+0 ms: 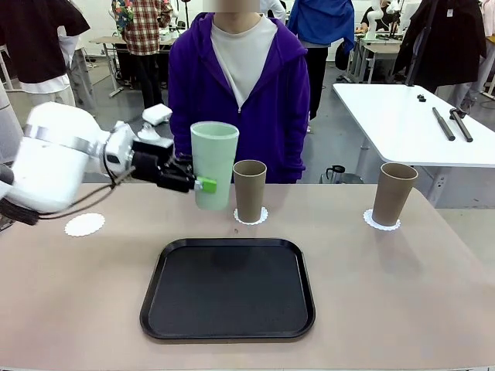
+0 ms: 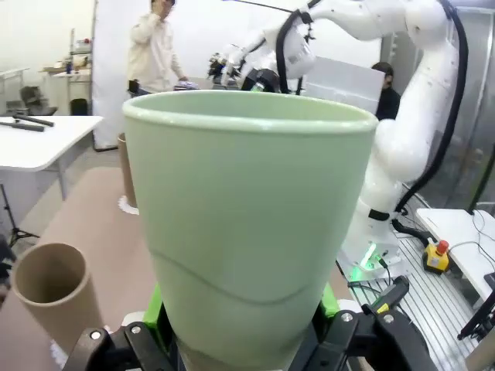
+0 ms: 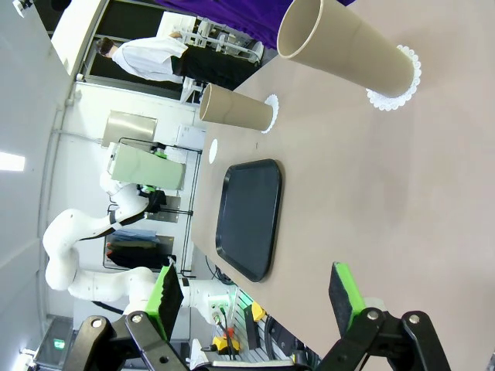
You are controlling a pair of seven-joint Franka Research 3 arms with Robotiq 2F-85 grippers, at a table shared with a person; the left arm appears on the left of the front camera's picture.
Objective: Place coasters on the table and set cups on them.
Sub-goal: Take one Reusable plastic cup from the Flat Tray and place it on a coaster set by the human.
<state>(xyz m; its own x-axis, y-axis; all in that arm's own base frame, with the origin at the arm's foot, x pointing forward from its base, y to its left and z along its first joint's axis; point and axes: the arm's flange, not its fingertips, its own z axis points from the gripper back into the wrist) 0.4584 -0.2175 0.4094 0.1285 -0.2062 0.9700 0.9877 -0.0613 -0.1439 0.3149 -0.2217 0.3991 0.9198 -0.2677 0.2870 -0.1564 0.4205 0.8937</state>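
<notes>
- On the beige table, front view: the left gripper is clenched on the lower part of the mint green cup, holding it upright and clear of the tabletop, just left of the middle tan cup.
- The middle tan cup stands upright on a white coaster; the right tan cup stands upright on its own coaster, well apart from the first.
- A third coaster lies bare on the table at the left, below the left arm.
- A black tray sits on the near side of the table, with nothing on it. A person in a purple hoodie stands at the far side.
- Left wrist view: the green cup sits between the green pads, gripped at its base. One tan cup shows at lower left, another farther back behind the green cup's edge.
- Right wrist view: the right gripper is released, its jaws spread wide with nothing between them, above the table.
- Both tan cups stand on their coasters, the tray off to one side. The bare coaster and the green cup in the other arm's gripper show farther off.
</notes>
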